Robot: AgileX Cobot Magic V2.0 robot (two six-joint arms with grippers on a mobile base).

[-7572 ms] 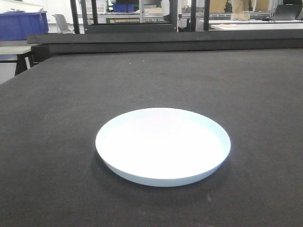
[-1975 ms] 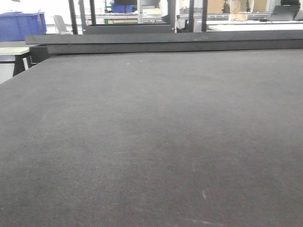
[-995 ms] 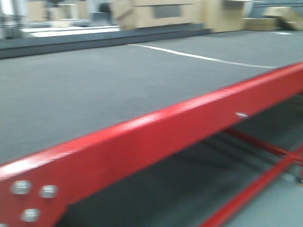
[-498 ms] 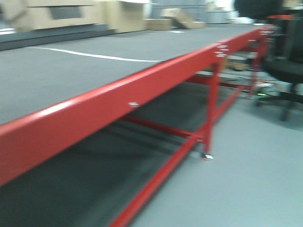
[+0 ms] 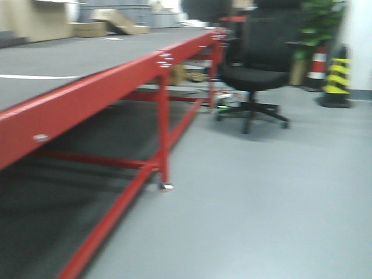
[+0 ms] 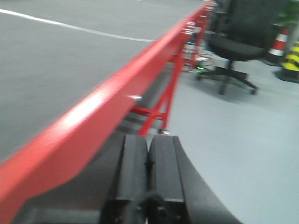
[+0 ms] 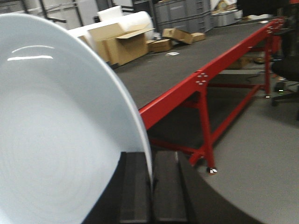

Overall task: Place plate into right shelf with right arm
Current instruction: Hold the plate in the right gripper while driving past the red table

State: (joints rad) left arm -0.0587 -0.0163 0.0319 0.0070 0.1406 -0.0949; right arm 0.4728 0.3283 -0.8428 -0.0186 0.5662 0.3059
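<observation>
1 plate [image 7: 60, 126] pinched upright in right hand [image 7: 152, 163], left hand [image 6: 148, 142] closed

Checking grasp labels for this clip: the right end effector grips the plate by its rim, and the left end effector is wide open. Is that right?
Not quite. The left end effector is shut with nothing in it, as the left wrist view shows. The right end effector does grip the plate by its rim.
</observation>
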